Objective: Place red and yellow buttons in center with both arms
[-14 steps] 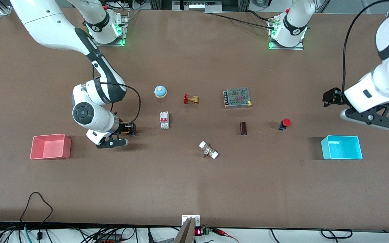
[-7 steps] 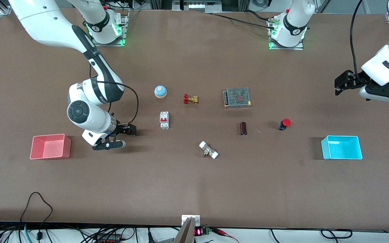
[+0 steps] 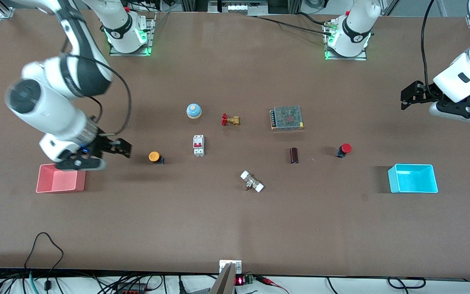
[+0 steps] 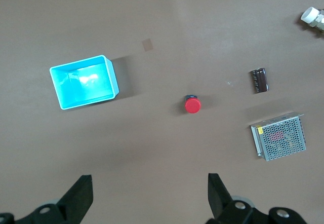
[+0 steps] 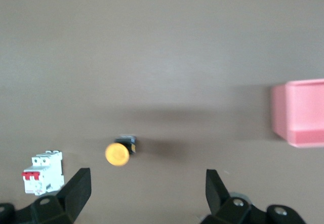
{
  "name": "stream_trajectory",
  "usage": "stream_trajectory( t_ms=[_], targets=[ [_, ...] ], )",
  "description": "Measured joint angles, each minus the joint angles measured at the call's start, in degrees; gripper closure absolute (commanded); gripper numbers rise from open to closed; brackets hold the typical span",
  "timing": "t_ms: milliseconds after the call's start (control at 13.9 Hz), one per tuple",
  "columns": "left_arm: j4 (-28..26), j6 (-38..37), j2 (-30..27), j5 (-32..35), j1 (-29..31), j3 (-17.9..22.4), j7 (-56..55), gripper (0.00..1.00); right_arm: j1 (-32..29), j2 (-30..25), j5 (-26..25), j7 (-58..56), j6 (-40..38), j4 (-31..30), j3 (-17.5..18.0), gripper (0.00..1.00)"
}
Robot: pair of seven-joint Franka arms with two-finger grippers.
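The yellow button [image 3: 154, 157] stands on the table between the pink bin [image 3: 55, 188] and a white breaker; it also shows in the right wrist view [image 5: 118, 153]. My right gripper [image 3: 121, 148] is open and empty, up over the table between the pink bin and the yellow button; its open fingertips frame bare table in the right wrist view [image 5: 147, 193]. The red button [image 3: 344, 149] stands between a brown cylinder and the cyan bin [image 3: 414, 190]; it also shows in the left wrist view [image 4: 192, 104]. My left gripper [image 3: 409, 96] is open and empty, high over bare table at the left arm's end [image 4: 149, 198].
On the table between the bins lie a white breaker [image 3: 198, 145], a pale-blue dome [image 3: 193, 110], a brass valve [image 3: 230, 120], a mesh power supply [image 3: 287, 117], a brown cylinder [image 3: 294, 155] and a white-capped fitting [image 3: 252, 181].
My right gripper has let go of the yellow button and pulled up and away toward the pink bin; the button now stands alone. My left gripper rose and drew back from the cyan bin.
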Motion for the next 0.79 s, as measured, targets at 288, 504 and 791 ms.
stream_trajectory(
  t_ms=[288, 504, 791],
  targets=[
    [0.06, -0.63, 0.00, -0.04, -0.21, -0.17, -0.01, 0.00, -1.27, -7.96, 0.01, -1.71, -11.29, 2.93, -6.11, 0.00],
    [0.08, -0.90, 0.00, -0.04, -0.56, -0.20, -0.02, 0.00, -1.16, -10.13, 0.06, -4.39, -21.26, 7.43, -9.47, 0.00],
    [0.14, -0.94, 0.00, -0.04, -0.69, -0.21, -0.02, 0.00, -0.53, -9.95, 0.29, -4.39, -25.11, 9.62, -10.35, 0.00]
  ],
)
